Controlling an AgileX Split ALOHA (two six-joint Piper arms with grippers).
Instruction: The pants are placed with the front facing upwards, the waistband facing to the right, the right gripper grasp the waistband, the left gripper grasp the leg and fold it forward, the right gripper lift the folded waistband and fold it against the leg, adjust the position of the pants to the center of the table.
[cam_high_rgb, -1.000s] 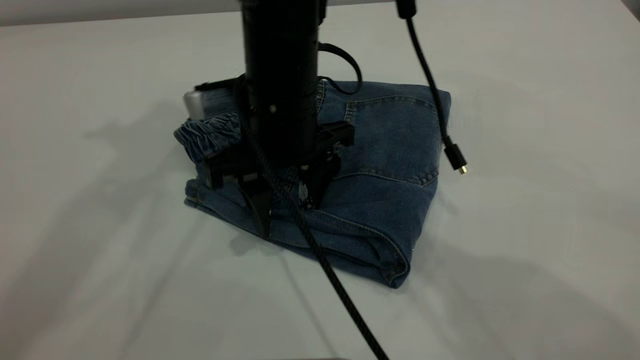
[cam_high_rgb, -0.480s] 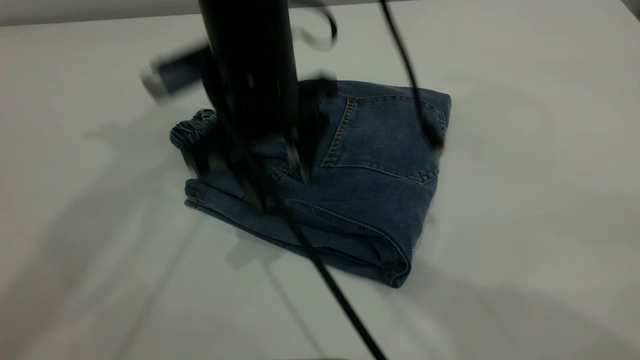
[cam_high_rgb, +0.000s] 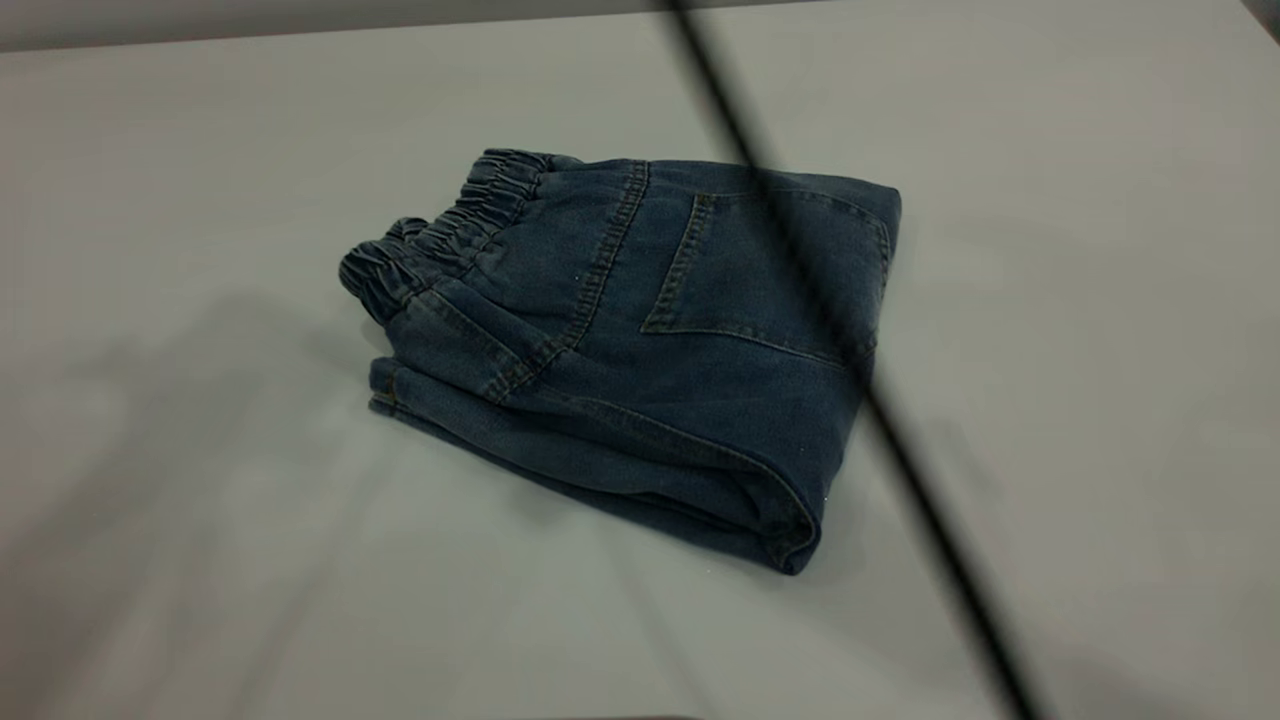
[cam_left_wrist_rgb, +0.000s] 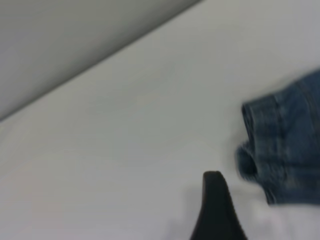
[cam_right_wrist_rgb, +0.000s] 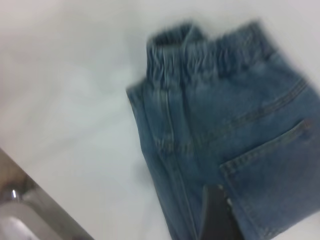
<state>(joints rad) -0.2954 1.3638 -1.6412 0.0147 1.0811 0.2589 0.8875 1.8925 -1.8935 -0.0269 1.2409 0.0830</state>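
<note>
Folded pants (cam_high_rgb: 640, 350) lie flat on the table (cam_high_rgb: 1050, 300), waistband (cam_high_rgb: 440, 240) at left; both grippers' finger states can't be told from here

Folded pants (cam_high_rgb: 640, 350) lie on the table (cam_high_rgb: 200, 560), around the middle of the exterior frame, slightly above centre. Waistband (cam_high_rgb: 440, 235) sits at the bundle's upper left end; back pocket (cam_high_rgb: 770, 270) faces up at the upper right part. Folded edge runs along the lower side, toward the lower right corner of the bundle. A cable (cam_high_rgb: 900, 440) crosses the frame in front of the pants, from top centre down to lower right, passing over the pocket side. Table surface surrounds the pants on all sides.
</note>
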